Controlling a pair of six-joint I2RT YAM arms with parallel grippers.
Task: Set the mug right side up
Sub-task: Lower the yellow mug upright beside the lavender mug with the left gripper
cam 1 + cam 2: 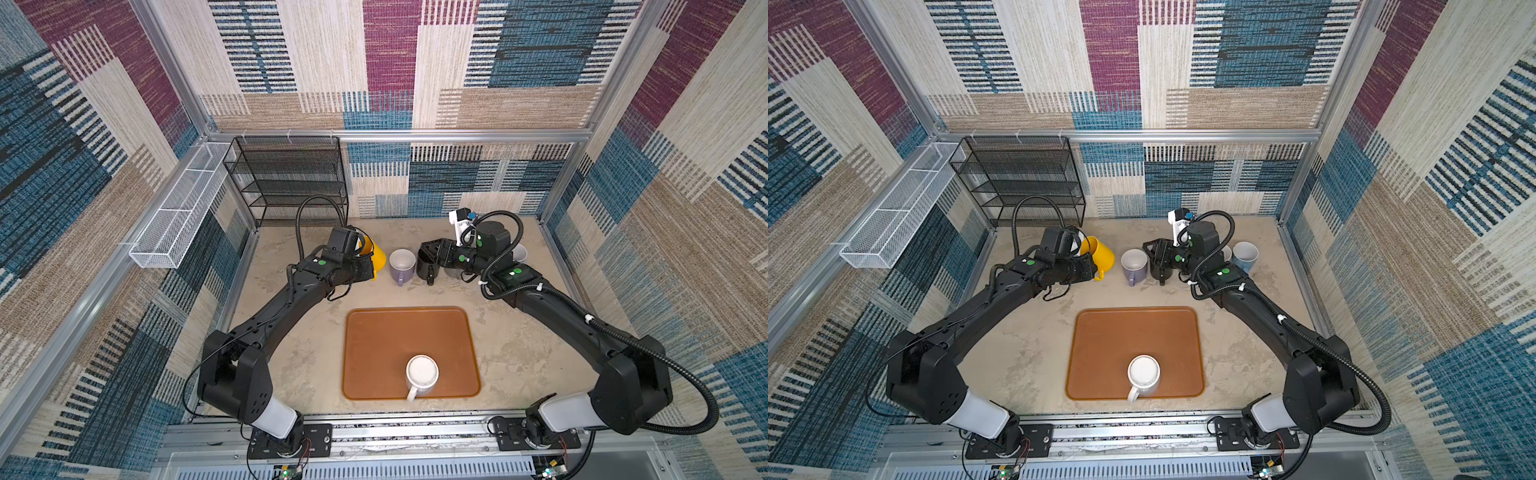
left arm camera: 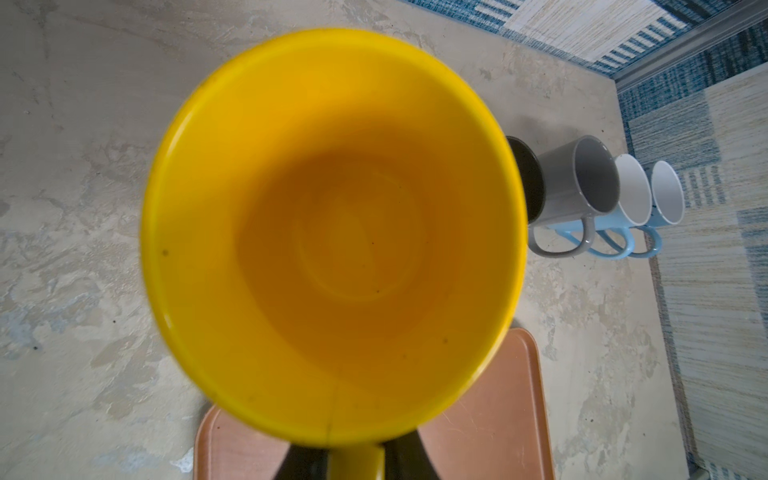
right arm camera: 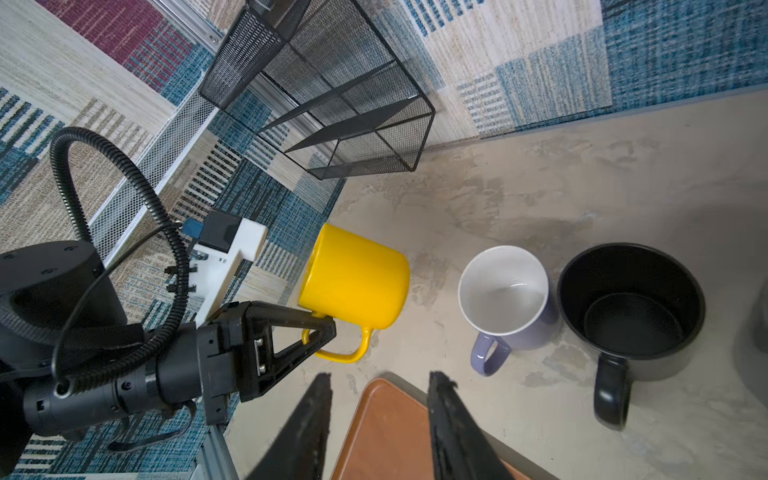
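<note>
A yellow mug [image 1: 377, 257] [image 1: 1103, 255] [image 3: 353, 282] hangs tilted on its side at the back left of the table, its mouth toward the left wall and filling the left wrist view [image 2: 332, 232]. My left gripper [image 2: 357, 465] [image 1: 365, 268] is shut on its handle, which points toward the front. A white mug [image 1: 422, 372] [image 1: 1143, 372] stands upside down on the brown tray [image 1: 374, 340] [image 1: 1100, 345]. My right gripper [image 3: 380, 399] [image 1: 424, 253] is open with nothing between its fingers, hovering by the black mug [image 3: 631, 299] [image 1: 428, 270].
A purple mug [image 1: 402, 264] [image 3: 507, 291] stands upright between the yellow and black ones. A grey mug [image 2: 577, 183] and two light blue mugs [image 2: 665, 195] [image 1: 1245, 253] continue the row to the right. A black mesh rack [image 1: 291, 178] and a white wire basket [image 1: 178, 208] stand at the back left.
</note>
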